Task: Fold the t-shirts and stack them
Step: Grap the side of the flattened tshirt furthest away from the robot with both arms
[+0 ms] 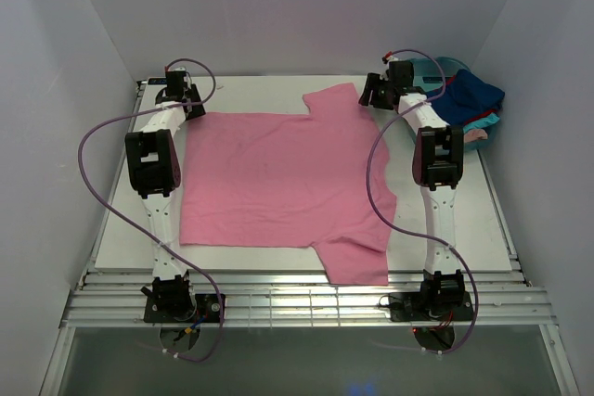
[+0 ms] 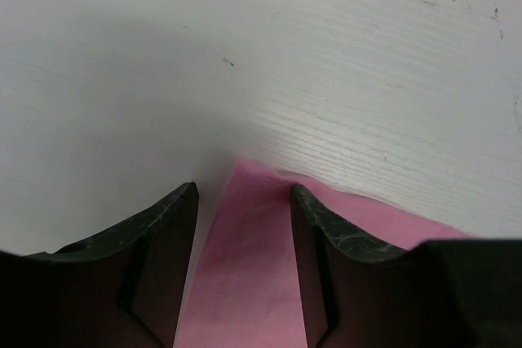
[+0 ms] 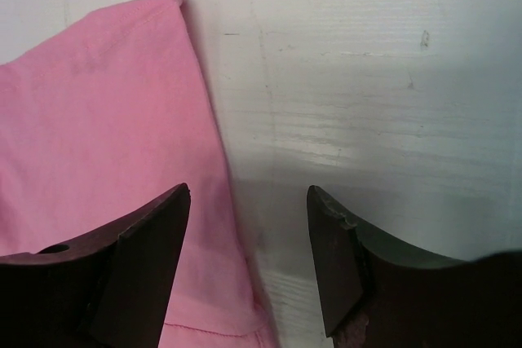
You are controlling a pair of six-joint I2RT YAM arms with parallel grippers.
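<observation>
Dark fingers [image 2: 155, 234] of the left end effector [image 2: 245, 193] stand apart, with the far-left corner of the pink t-shirt [image 2: 245, 283] lying between them on the bench [image 2: 245, 38]. The right end effector [image 3: 249, 193] is likewise wide and holds nothing. Its gap sits mostly over bare board, and the edge of the far sleeve runs between its fingers.

The top view shows the pink t-shirt spread flat across the middle of the bench, both sleeves toward the right arm. The other t-shirts [image 1: 471, 99] are heaped in the teal tub [image 1: 436, 66] at the far right corner.

Judgement: the step in hand is gripping the far edge for the first fold.

- The left side is well placed. It should descend straight and close a little inside the corner tip, so the cloth cannot slip out.
- The right side should shift toward the cloth before closing, or it may pinch board or only the seam.
- Both ends should lift together with even tension, low over the bench, to avoid dragging the body out of square.
</observation>
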